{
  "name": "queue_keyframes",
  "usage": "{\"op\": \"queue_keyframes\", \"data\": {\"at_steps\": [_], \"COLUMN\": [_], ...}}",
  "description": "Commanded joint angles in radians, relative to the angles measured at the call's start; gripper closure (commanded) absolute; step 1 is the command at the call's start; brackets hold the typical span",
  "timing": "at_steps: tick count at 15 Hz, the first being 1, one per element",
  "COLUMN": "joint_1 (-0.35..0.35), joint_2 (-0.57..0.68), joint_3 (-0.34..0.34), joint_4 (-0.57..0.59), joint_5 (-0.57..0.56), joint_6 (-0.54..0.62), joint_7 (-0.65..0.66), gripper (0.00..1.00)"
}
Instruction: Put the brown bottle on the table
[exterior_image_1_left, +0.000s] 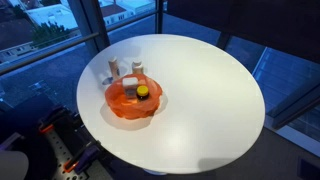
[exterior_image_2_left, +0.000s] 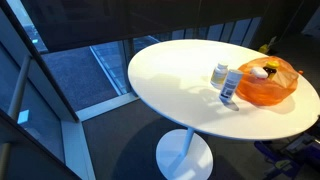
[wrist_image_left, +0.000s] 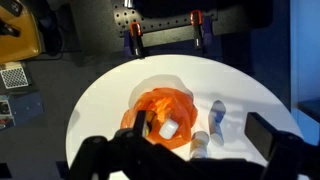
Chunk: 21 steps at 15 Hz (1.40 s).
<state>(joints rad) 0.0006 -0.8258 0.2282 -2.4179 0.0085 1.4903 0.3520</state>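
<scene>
The brown bottle (exterior_image_1_left: 142, 93) with a yellow cap stands upright inside the orange translucent bag (exterior_image_1_left: 120, 104), next to a small white bottle (exterior_image_1_left: 131, 85). It also shows in an exterior view (exterior_image_2_left: 270, 71). The bag rests on the round white table (exterior_image_1_left: 200, 90), near its edge. In the wrist view my gripper (wrist_image_left: 200, 132) is open and empty, high above the bag (wrist_image_left: 175, 103). Its left finger covers most of the brown bottle. The gripper does not show in either exterior view.
Two small white bottles (exterior_image_1_left: 111, 69) (exterior_image_1_left: 137, 68) stand on the table beside the bag; they also show in an exterior view (exterior_image_2_left: 219, 72) (exterior_image_2_left: 231, 86). Orange clamps (wrist_image_left: 134, 40) hold the robot's base at the table's edge. Glass walls surround the table.
</scene>
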Motion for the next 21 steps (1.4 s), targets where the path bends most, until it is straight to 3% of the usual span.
{"op": "queue_keyframes", "data": {"at_steps": [1, 7, 13, 21], "joint_1": [0.006, -0.004, -0.012, -0.017], "joint_2": [0.002, 0.049, 0.216, 0.388], "joint_3": [-0.004, 0.011, 0.052, -0.030], "joint_4": [0.002, 0.052, 0.186, 0.288], "joint_5": [-0.003, -0.003, -0.017, -0.011], "joint_6": [-0.002, 0.011, 0.049, 0.055], "joint_7": [0.003, 0.024, 0.077, 0.077], "gripper": [0.00, 0.00, 0.00, 0.00]}}
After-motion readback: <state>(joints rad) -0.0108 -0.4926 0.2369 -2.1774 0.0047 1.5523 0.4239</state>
